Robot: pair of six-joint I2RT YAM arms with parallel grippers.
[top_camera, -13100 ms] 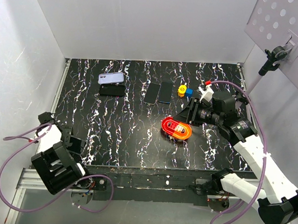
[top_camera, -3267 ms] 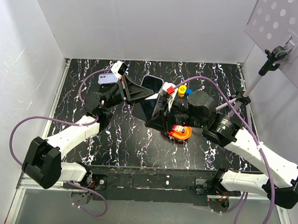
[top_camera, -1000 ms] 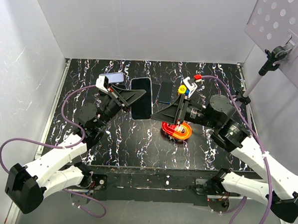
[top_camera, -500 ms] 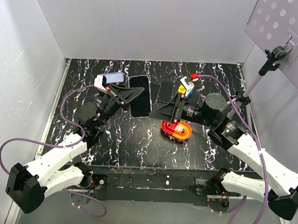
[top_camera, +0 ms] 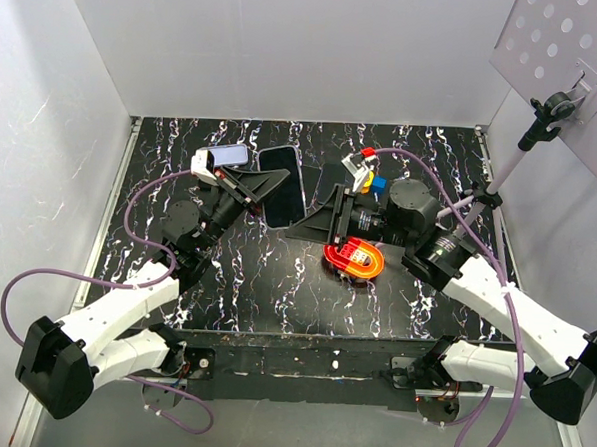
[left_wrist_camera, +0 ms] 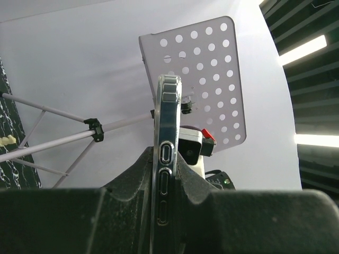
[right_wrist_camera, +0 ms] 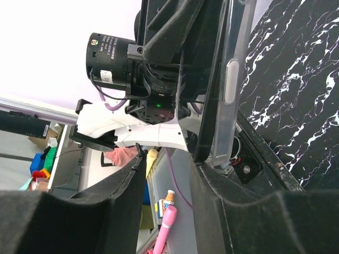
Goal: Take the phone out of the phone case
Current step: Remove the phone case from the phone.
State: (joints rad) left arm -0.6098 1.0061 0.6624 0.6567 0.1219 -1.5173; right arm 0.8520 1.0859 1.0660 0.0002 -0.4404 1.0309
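I am looking down on a black table (top_camera: 275, 292) veined with white, boxed in by plain white walls. Nearest me on it, a little right of centre, lies a red and orange oval thing (top_camera: 353, 256). Just past that, my right gripper (top_camera: 300, 227) reaches leftward. Its fingers (right_wrist_camera: 119, 211) are parted with nothing in the gap between them. In the right wrist view the long edge of the clear phone case (right_wrist_camera: 233, 79) runs beyond the tip of one finger, off to the side of the gap rather than inside it. I cannot tell whether finger and case touch. From the other side my left gripper (top_camera: 266, 187) holds the phone (top_camera: 283, 183) up off the table, tilted, its dark face toward the overhead camera and its near corner close to the right fingertips. The left wrist view shows it edge-on, case on and side buttons facing the lens, squeezed between the two left fingers (left_wrist_camera: 132, 180), which press on its broad faces low down. The upper part stands free of them. Farther back on the table lie a lilac phone (top_camera: 229, 156) at left and a dark phone (top_camera: 331, 180) by the right wrist. Beyond, at far right, a perforated grey panel (top_camera: 563, 47) hangs on a stand.
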